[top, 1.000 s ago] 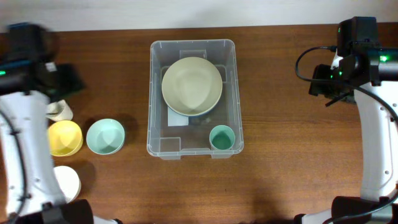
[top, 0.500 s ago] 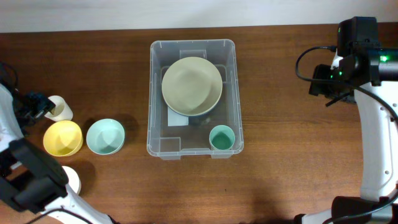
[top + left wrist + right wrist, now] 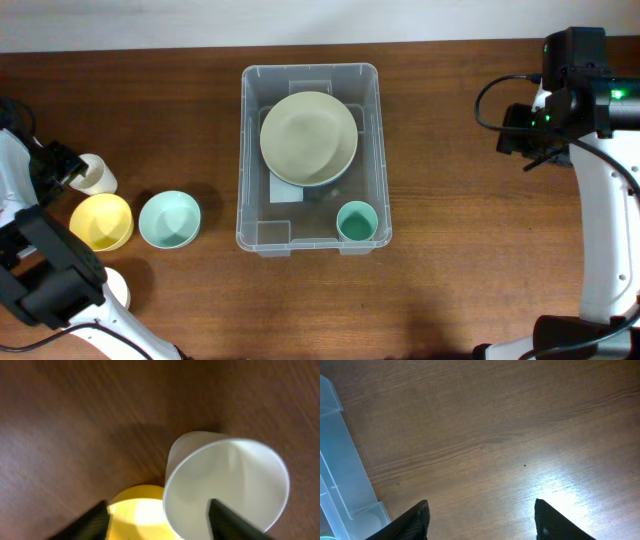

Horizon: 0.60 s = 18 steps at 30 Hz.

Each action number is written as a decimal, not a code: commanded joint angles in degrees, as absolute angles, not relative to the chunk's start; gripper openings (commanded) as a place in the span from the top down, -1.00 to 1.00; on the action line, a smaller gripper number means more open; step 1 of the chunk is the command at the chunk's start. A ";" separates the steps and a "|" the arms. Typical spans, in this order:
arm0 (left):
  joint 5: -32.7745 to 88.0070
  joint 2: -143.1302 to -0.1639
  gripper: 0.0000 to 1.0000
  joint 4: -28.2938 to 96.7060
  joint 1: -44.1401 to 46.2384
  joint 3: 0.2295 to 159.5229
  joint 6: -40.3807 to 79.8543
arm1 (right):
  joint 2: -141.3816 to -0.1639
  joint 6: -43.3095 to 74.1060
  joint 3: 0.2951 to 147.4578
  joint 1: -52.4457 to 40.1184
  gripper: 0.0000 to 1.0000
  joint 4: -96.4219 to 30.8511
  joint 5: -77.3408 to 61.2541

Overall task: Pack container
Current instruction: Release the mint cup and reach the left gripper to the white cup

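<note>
- While the left hand [image 3: 157, 505] is hung over the left end of the surface [image 3: 470, 270], its fingers are spread wide and nothing is gripped between them.
- In the left wrist view, a white cup [image 3: 225, 485] is seen right under that hand, mouth up, with one finger crossing in front of its opening. Whether that finger actually touches the cup can't be told.
- A yellow bowl [image 3: 137, 512] is tucked just beside the cup, and a mint bowl [image 3: 169, 219] is parked right next to the yellow one.
- Another white round item [image 3: 110, 288] is half hidden by the left arm near the front edge, so not much can be said about it.
- The container [image 3: 241, 170] is set around the middle of the surface, closer to the far edge, long side running front to back, well apart from both hands.
- Inside it, a big beige bowl [image 3: 309, 138] is sat in the far half, covering part of a white label [image 3: 285, 191] on the base.
- A small teal cup [image 3: 355, 220] is stood upright in the near right corner of the container.
- The right hand [image 3: 480, 510] is parked way out on the right, fingers spread wide and nothing held. Only bare wood is seen under it, with a corner of the container caught at the left edge of its camera.
</note>
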<state>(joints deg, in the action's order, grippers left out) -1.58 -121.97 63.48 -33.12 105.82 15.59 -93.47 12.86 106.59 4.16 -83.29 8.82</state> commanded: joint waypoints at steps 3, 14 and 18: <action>0.27 -123.68 -0.14 62.76 -32.99 105.67 15.40 | -92.29 12.47 106.30 4.62 -0.25 -83.35 9.74; 2.22 -126.65 0.17 62.19 -32.67 105.67 15.40 | -92.29 12.47 106.30 4.64 -0.25 -83.37 9.72; 2.39 -126.63 0.75 62.17 -32.45 105.69 15.38 | -92.29 12.47 106.30 4.62 -0.25 -83.40 9.72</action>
<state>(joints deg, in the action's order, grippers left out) 1.48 -126.28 62.26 -32.88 105.71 15.90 -93.47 12.86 106.59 4.16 -83.37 8.82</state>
